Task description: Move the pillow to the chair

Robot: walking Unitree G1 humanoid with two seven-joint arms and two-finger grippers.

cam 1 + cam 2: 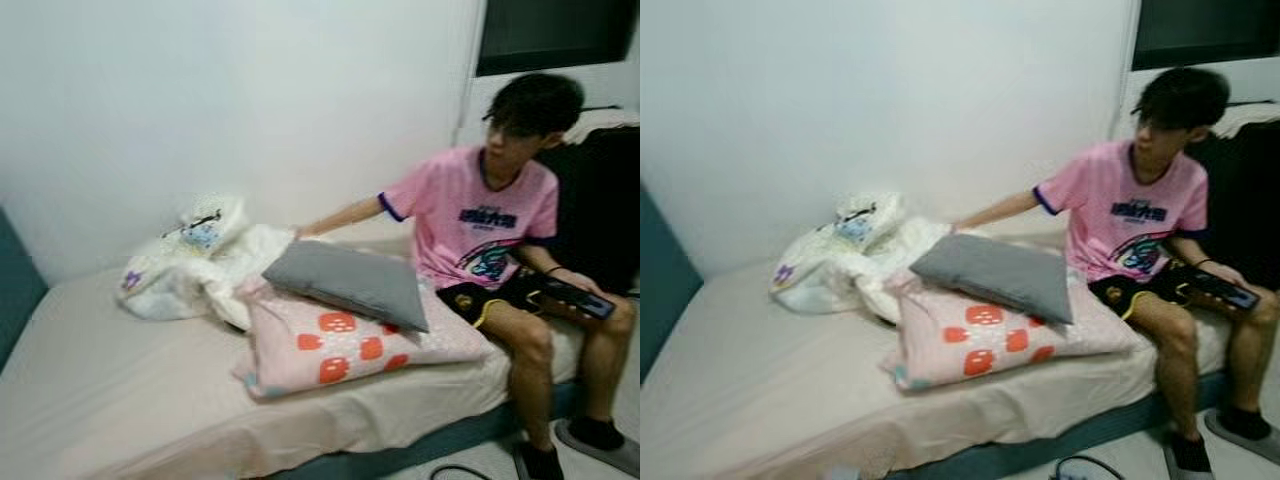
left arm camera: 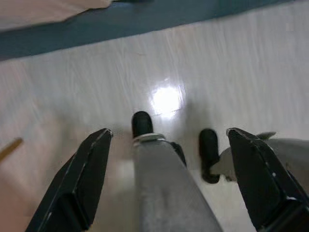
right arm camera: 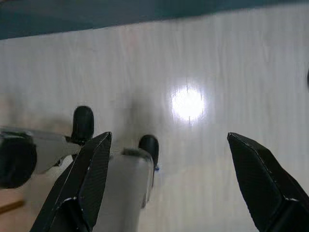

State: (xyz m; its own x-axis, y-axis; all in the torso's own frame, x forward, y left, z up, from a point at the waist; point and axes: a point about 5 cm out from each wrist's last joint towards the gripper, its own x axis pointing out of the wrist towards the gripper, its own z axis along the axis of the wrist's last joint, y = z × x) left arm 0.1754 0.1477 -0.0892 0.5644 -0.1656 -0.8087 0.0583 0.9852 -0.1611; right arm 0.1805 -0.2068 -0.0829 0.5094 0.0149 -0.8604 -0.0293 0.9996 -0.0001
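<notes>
1. Grey rectangular fabric pillow [image 1: 350, 282]: resting on top of a larger pink pillow with red-orange patches [image 1: 350, 345], near the front edge of the bed with beige sheet [image 1: 120, 390].
2. Behind both pillows, a crumpled white printed blanket [image 1: 195, 265] against the wall.
3. Beside the pillows, on the same bed, a seated person in a pink T-shirt [image 1: 490, 215], 1 hand [image 1: 300, 231] stretched to the far corner of the grey pillow, apparently touching it.
4. Probably light, soft and easy to bend; likely to sag and fold when lifted at 1 edge only. Cloth not slippery, not fragile.
5. Best hold, by judgement: the near long edge or a near corner, pinched deep into the filling, possibly with both tools on 2 separate corners.
6. Left tool [image 2: 171, 176]: fingers spread wide apart, nothing between them, pointing down at the pale glossy floor [image 2: 231, 72].
7. Right tool [image 3: 169, 179]: also wide apart, holding nothing, above the same floor.
8. Grey pillow well apart from both tools, higher up on the bed and ahead of the robot; reach and approach not yet made.
</notes>
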